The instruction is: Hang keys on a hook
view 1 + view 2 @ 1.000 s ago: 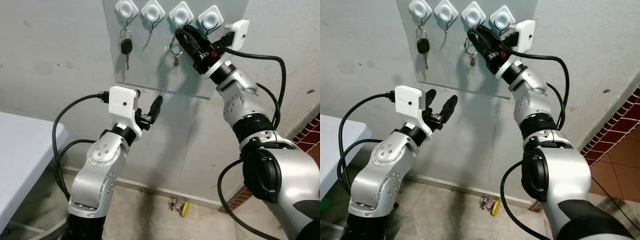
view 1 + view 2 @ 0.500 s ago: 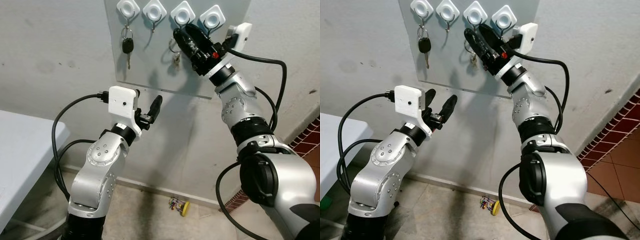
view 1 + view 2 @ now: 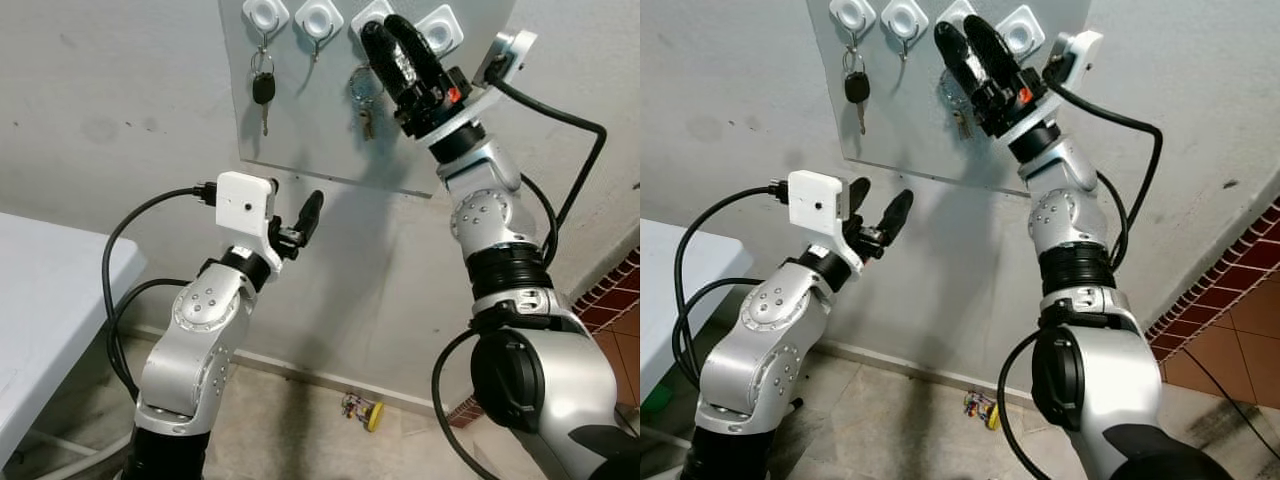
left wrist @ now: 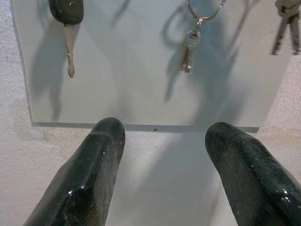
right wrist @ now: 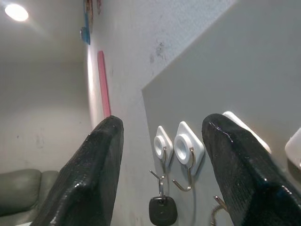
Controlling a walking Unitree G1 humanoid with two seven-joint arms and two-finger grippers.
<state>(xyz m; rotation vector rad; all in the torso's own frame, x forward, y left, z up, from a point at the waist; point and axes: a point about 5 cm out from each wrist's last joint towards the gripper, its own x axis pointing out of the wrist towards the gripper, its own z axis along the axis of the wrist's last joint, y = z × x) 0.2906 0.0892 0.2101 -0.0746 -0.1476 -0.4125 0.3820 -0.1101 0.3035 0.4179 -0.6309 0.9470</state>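
A grey board (image 3: 320,140) on the wall carries a row of white hooks. A black car key (image 3: 263,89) hangs on the first hook. The second hook (image 3: 318,16) is bare. A key ring with small keys (image 3: 363,95) hangs from the third hook, free of any finger. My right gripper (image 3: 384,25) is open, raised against the board just above that ring, with nothing between its fingers. More keys (image 4: 286,21) hang near the board's right edge. My left gripper (image 3: 882,192) is open and empty, held below the board's lower edge and pointing at it.
A white table (image 3: 40,300) stands at the left. A small colourful object (image 3: 362,410) lies on the floor by the wall's foot. Red brick tiling (image 3: 615,290) runs along the right. Black cables loop beside both arms.
My right gripper has swung upward and off the key ring, which now hangs by itself from the third hook. The left arm has stayed put. The camera shifted slightly.
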